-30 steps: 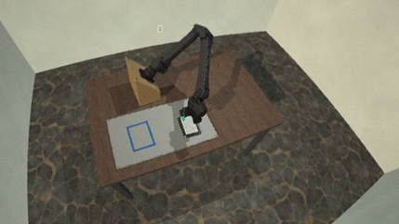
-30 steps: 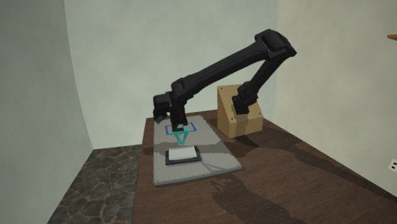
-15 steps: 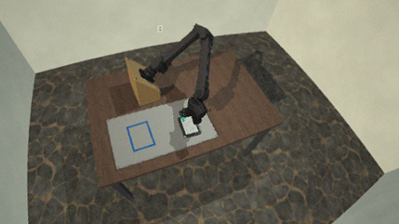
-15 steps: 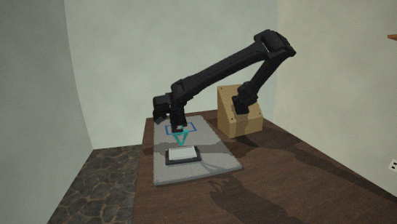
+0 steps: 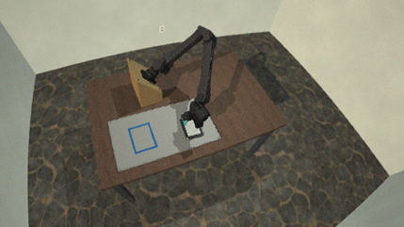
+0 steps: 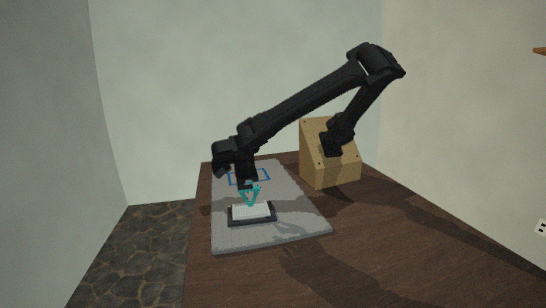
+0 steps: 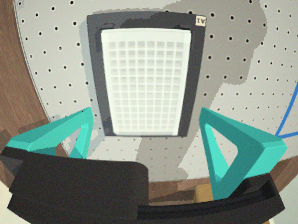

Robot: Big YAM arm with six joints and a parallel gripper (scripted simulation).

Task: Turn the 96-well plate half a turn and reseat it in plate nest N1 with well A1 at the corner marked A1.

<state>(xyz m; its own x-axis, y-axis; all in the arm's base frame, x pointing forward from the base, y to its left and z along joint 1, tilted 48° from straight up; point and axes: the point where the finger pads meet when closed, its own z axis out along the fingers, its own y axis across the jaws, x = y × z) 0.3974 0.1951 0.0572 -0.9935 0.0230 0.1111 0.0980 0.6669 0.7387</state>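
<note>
Wrist view alone shows fingers (spread) flanking plate (image 7: 147,76).

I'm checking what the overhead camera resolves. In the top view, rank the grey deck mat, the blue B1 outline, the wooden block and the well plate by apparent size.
Largest to smallest:
1. Grey deck mat
2. Wooden block and blue B1 outline, too alike to rank
3. Well plate, partly hidden by the open gripper

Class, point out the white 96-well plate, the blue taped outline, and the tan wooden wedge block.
white 96-well plate (image 7: 145,76), wrist view, middle of its well grid
blue taped outline (image 5: 131,140), top view, its left edge
tan wooden wedge block (image 6: 327,172), exterior view, its front face
</note>
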